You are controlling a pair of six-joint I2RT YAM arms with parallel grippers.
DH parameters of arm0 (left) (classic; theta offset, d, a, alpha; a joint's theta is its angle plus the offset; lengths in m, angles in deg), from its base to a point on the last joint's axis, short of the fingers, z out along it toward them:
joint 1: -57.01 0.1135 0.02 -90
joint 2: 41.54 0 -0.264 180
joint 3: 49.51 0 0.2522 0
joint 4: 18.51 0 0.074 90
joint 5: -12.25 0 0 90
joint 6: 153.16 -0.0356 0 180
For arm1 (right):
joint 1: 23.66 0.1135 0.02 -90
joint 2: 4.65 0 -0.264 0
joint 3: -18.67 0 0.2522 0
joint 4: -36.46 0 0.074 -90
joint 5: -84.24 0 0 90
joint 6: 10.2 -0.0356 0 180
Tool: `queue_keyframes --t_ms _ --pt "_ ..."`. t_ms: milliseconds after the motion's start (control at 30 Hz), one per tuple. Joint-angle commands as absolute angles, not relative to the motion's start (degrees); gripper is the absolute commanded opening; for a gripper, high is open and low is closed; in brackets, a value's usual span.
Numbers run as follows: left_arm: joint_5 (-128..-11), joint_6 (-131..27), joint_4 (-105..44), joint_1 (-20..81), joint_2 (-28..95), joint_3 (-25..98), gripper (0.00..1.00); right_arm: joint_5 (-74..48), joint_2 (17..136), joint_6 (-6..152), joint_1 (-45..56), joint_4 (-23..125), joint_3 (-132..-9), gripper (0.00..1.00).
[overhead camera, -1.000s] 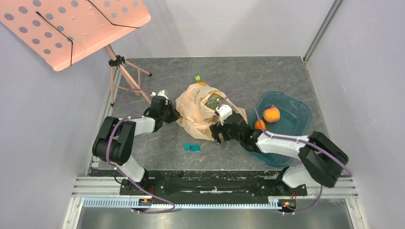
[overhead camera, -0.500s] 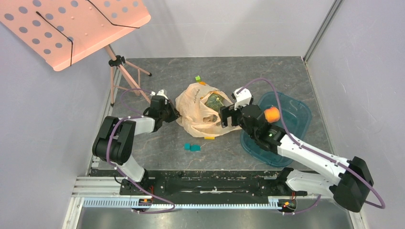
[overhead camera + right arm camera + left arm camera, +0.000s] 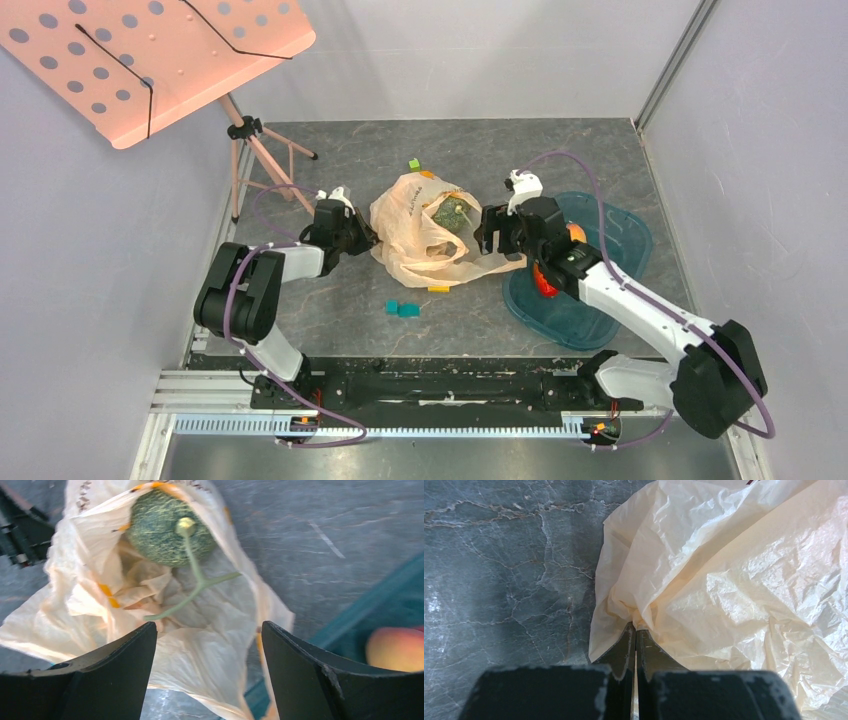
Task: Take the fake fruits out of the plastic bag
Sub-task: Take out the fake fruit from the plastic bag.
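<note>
The plastic bag (image 3: pixel 420 245) lies crumpled mid-table, its mouth open toward the right. The speckled green-brown ball (image 3: pixel 452 212) with a pale green stem sits inside the mouth, and shows in the right wrist view (image 3: pixel 162 527). The orange-red fruit (image 3: pixel 576 234) lies in the teal tray, partly hidden by my right arm; its edge shows in the right wrist view (image 3: pixel 395 649). My left gripper (image 3: pixel 361 240) is shut on the bag's left edge (image 3: pixel 724 580), jaws pinching a fold (image 3: pixel 635 627). My right gripper (image 3: pixel 490 232) is open and empty above the bag's right lip (image 3: pixel 207 630).
The teal tray (image 3: pixel 625 262) stands at the right, with a red fruit and a peach in it. A green block (image 3: pixel 413 164), two teal blocks (image 3: pixel 404 309) and a yellow block (image 3: pixel 438 289) lie round the bag. A pink music stand (image 3: pixel 150 55) on a tripod (image 3: pixel 262 152) stands far left.
My right arm has swung from the bag's near side up and to the right, its gripper now over the bag's mouth. A yellow block came into view. The left gripper has not moved.
</note>
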State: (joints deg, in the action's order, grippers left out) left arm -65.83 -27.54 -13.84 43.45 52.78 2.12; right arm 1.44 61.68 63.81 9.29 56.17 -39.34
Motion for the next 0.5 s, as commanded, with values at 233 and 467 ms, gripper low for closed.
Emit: queue_keyframes --t_ms 233,467 --pt "-63.9 -25.1 -10.6 43.8 53.6 3.1 0.02 -9.5 72.1 57.3 6.5 45.8 -42.8 0.78" --pt "-63.8 -25.3 -10.6 43.9 53.5 2.9 0.02 -13.0 76.1 51.8 4.9 41.6 -42.4 0.78"
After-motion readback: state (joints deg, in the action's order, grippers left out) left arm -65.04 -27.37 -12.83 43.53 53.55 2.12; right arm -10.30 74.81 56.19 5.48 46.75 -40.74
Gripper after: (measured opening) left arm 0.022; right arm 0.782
